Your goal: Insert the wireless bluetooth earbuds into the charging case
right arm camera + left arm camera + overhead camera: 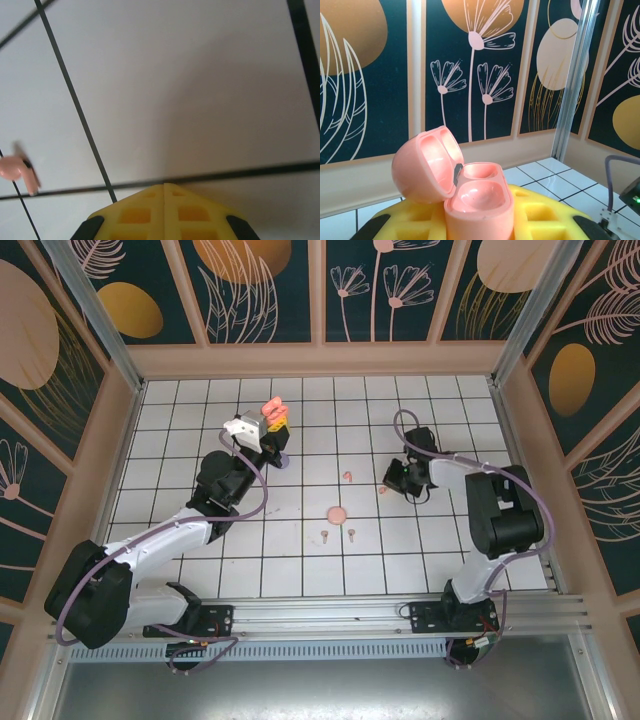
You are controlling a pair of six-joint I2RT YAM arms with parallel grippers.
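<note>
Several earbuds (pixel 324 535) lie loose on the white tiles (pixel 240 570) between the arms, so left gripper (pixel 277 427) clamps the open coral charging case (pixel 470 192) aloft, empty cups exposed, probably to receive them, while right gripper (pixel 164 187) hangs low, pinched shut and empty, near one pale-pink bud (pixel 17 170).

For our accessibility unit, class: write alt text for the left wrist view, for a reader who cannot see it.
An open coral-pink charging case, both wells empty and lid tipped back to the left, sits gripped in the yellow left gripper. Behind it are white floor tiles and dark walls painted with flowers.
</note>
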